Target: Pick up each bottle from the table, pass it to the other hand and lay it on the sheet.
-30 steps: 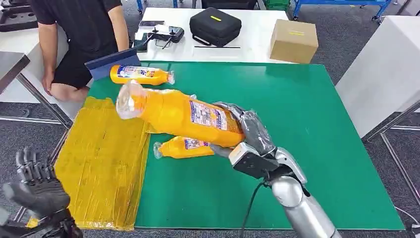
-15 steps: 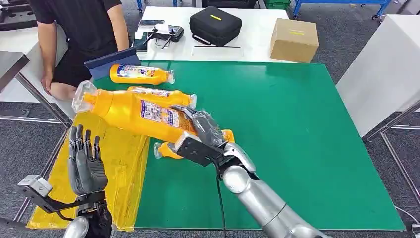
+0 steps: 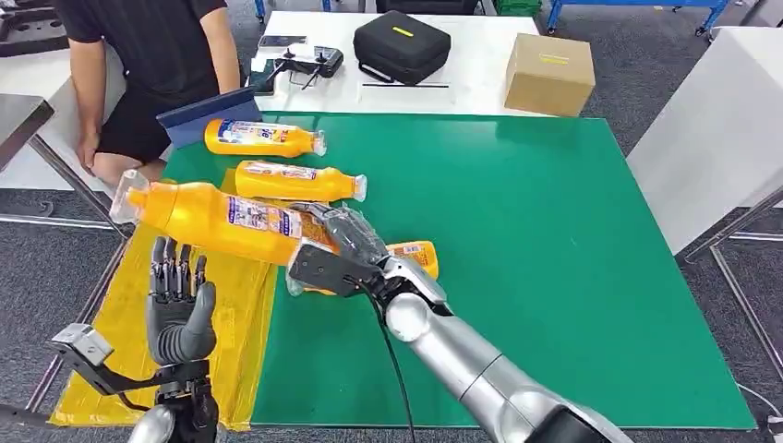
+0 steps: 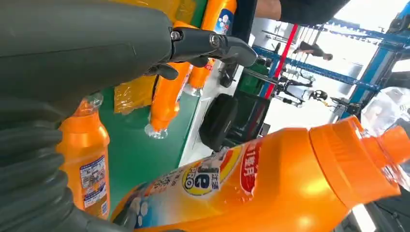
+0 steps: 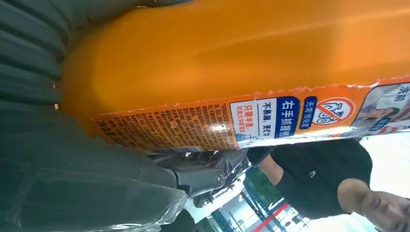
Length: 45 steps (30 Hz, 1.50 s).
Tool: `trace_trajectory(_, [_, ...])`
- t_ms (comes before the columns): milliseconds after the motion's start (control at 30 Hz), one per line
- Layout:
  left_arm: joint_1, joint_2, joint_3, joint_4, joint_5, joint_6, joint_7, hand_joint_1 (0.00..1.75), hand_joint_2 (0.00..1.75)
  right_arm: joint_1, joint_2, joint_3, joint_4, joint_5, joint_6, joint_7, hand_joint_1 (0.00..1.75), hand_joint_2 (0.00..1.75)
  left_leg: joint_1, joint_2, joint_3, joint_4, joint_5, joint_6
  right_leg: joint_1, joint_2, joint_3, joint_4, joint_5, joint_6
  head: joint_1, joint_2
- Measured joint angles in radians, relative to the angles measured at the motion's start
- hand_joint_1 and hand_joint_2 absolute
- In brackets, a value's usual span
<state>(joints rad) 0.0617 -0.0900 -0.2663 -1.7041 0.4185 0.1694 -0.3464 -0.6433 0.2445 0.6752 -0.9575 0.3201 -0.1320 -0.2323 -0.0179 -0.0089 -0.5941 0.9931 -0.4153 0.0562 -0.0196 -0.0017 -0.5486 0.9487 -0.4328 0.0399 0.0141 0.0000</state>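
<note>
Over the yellow sheet [image 3: 198, 314], at about nine o'clock on the table [image 3: 554, 277], my right hand [image 3: 343, 247] holds a big orange bottle [image 3: 217, 218]. My fingers wrap tight around its fat end. Its clear cap end points out to nine o'clock, past the table edge.

A second ago this bottle was higher and nearer the middle of the table. Now I have swung it across and lowered it, so it hangs just above my left hand [image 3: 177, 309]. My left hand has moved too. Before, it was at seven o'clock and curled a bit. Now it stands up under the bottle with its fingers spread and nothing in it. It does not touch the bottle yet. From my left wrist I see the bottle [image 4: 270, 188] very close.

I think this means the pass is about to happen. My left hand needs to close on the bottle near the cap end before my right hand lets go. If my right lets go too soon, the bottle could drop and roll.

Three more bottles lie on the table: one at eleven o'clock [image 3: 263, 138], one just below it [image 3: 297, 181], and one behind my right hand [image 3: 415, 254]. A person [image 3: 148, 65] sits at eleven o'clock, past the table.
</note>
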Motion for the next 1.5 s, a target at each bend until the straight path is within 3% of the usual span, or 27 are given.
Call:
trace_trajectory(300, [0.005,0.001,-0.029,-0.027,0.037,-0.024,0.058,0.0,1.75,-0.009,0.014,0.014,0.026,0.029,-0.024,0.038,1.75,1.75,0.0,0.0,0.0,0.0,0.0,0.0,0.0,0.0,0.0,0.0,0.0,0.0,0.0,0.0])
trace_trajectory(533, [0.005,-0.008,-0.058,-0.065,0.111,-0.055,0.131,0.0,1.75,-0.012,0.041,0.061,0.034,0.146,-0.093,0.104,1.75,1.75,0.0,0.0,0.0,0.0,0.0,0.0,0.0,0.0,-0.001,0.0,0.0,0.0,0.0,0.0])
trace_trajectory(967, [0.004,-0.023,-0.049,-0.075,0.189,-0.077,0.18,0.0,1.75,-0.012,0.072,0.117,0.068,0.216,-0.149,0.125,1.75,1.75,0.0,0.0,0.0,0.0,0.0,0.0,0.0,0.0,-0.001,0.0,0.0,0.0,0.0,0.0])
trace_trajectory(1167, [-0.001,-0.039,-0.028,-0.075,0.222,-0.083,0.203,0.0,1.75,-0.012,0.097,0.185,0.09,0.319,-0.217,0.202,1.75,1.75,0.0,0.001,-0.001,0.0,0.0,0.0,0.0,0.0,-0.002,0.0,0.0,0.0,0.0,0.0])
trace_trajectory(1500, [0.014,-0.046,0.003,-0.074,0.225,-0.082,0.209,0.0,1.75,-0.001,0.111,0.327,0.096,0.344,-0.242,0.274,1.75,1.75,0.001,0.002,-0.002,0.0,0.0,0.0,0.0,0.001,-0.005,0.0,0.0,0.0,0.0,0.0])
